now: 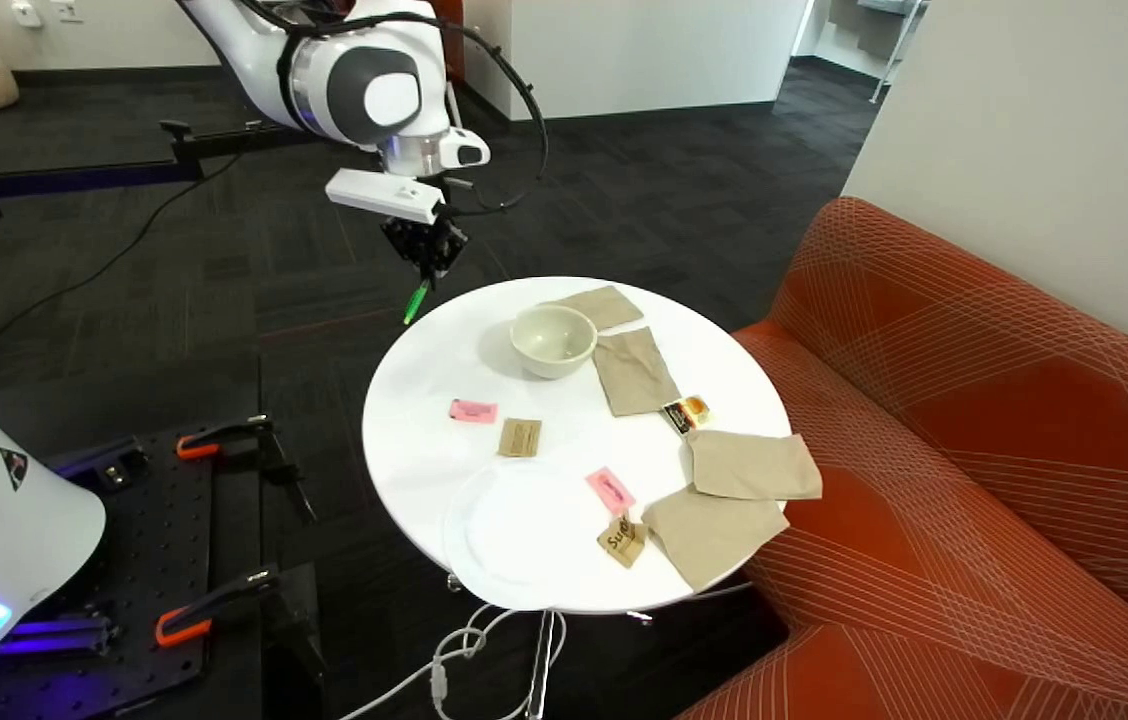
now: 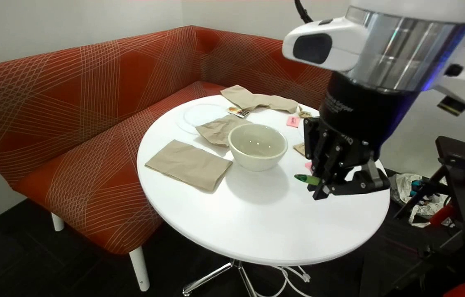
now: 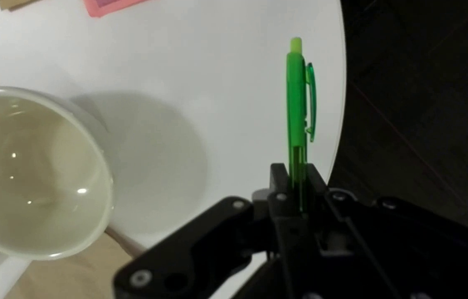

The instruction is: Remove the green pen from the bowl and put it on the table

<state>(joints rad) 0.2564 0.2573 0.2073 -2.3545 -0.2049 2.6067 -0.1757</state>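
I have the claw closed on the slim bright green plastic pen, clip end jutting out. Pen position: outside the round glossy off-white bowl, beside and apart from it, above the round white worktop. Bowl interior reads bare on my feed. Flat tan paper napkins lie just beside the bowl.

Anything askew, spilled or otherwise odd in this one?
One thing stands out: in an exterior view, a tan paper sheet juts past the edge of the table toward the red bench, rather than lying fully on top. No spill shows; the bowl stands upright and the hand grips the green pen.
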